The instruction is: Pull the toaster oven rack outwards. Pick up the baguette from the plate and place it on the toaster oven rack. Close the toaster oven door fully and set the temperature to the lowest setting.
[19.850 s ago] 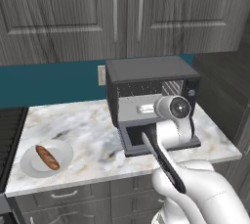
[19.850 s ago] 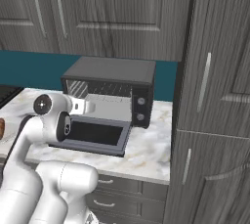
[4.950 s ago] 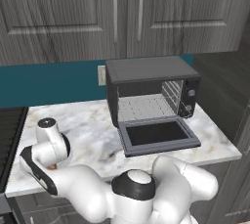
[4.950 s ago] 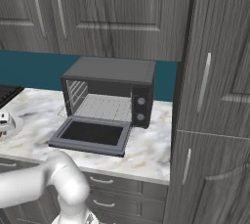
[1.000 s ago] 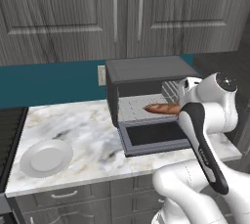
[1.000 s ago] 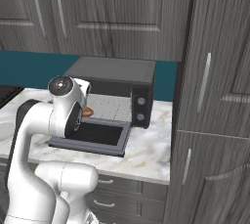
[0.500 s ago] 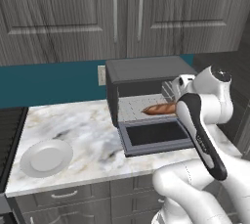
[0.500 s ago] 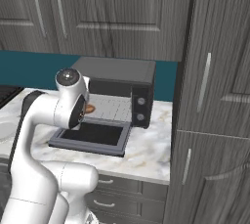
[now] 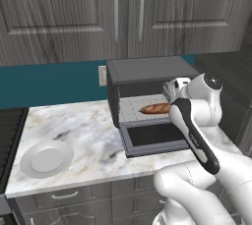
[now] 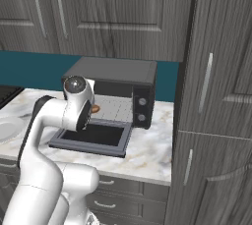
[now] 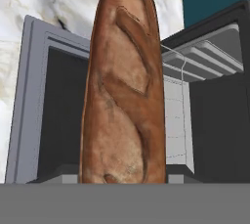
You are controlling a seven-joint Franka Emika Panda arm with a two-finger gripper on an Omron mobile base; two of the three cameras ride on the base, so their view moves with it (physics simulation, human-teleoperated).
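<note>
My gripper (image 9: 168, 105) is shut on the baguette (image 9: 155, 108), a golden-brown loaf held level just above the light grey toaster oven rack (image 9: 130, 110) at the mouth of the toaster oven (image 9: 147, 69). The toaster oven door (image 9: 152, 138) lies folded down flat in front. In the hand view the baguette (image 11: 124, 81) sits between my fingertips, with the door (image 11: 58, 115) and the rack (image 11: 173, 120) behind it. In the right base view one end of the baguette (image 10: 95, 108) pokes out past my arm, over the rack (image 10: 115, 107). The white plate (image 9: 44, 159) sits bare at the counter's left.
Small round knobs (image 10: 142, 102) run down the oven's right front. A dark stove (image 9: 10, 135) borders the counter on the left, a tall cabinet (image 10: 216, 96) on the right. A wall outlet (image 9: 102, 75) sits behind the oven's left side. Marble counter lies open between plate and oven.
Over the last second my hand has carried the baguette a little farther in over the rack, and the arm's elbow has shifted slightly. The grip is unchanged.
</note>
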